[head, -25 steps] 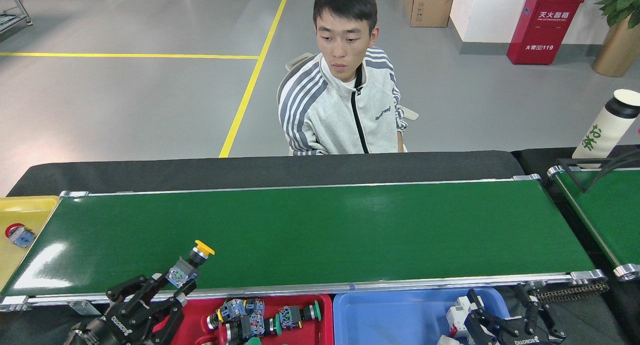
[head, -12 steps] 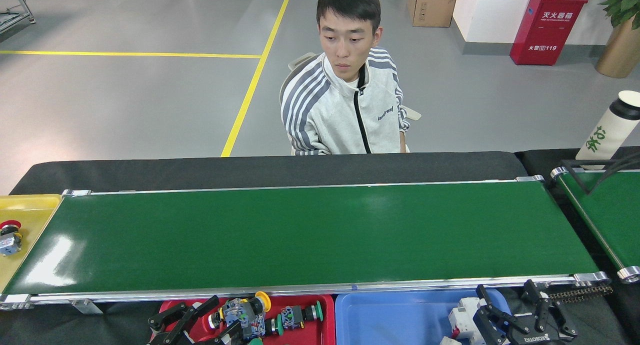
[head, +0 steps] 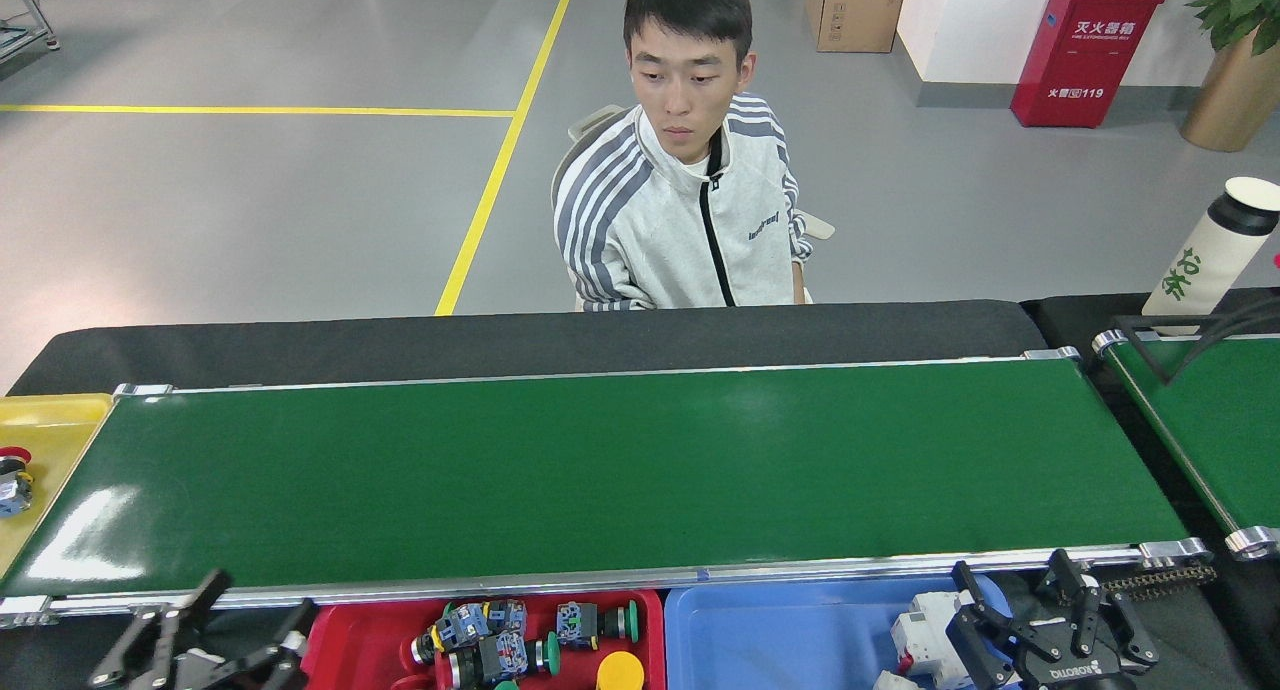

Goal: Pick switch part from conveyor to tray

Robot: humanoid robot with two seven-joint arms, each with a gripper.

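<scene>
The conveyor (head: 600, 470) carries nothing on its dark-green belt. A yellow-capped switch part (head: 620, 672) lies in the red tray (head: 345, 642) below the belt's near rail, beside several other switch parts (head: 500, 638). To the left of that tray is my left gripper (head: 258, 600), open with nothing between its fingers. My right gripper (head: 1012, 582) stands open at the bottom right over the blue tray (head: 780, 630). A white part (head: 920, 638) lies just left of it, outside its fingers.
A yellow tray (head: 55, 425) at the belt's left end holds a red-capped part (head: 12, 478). A person (head: 680, 210) sits behind the black table edge. A second green belt (head: 1215, 420) and a white bottle (head: 1215, 245) are at the right.
My left gripper carried the yellow-capped switch part from the belt's near edge into the red tray, let it go and drew back to the left. The right gripper barely moved.
</scene>
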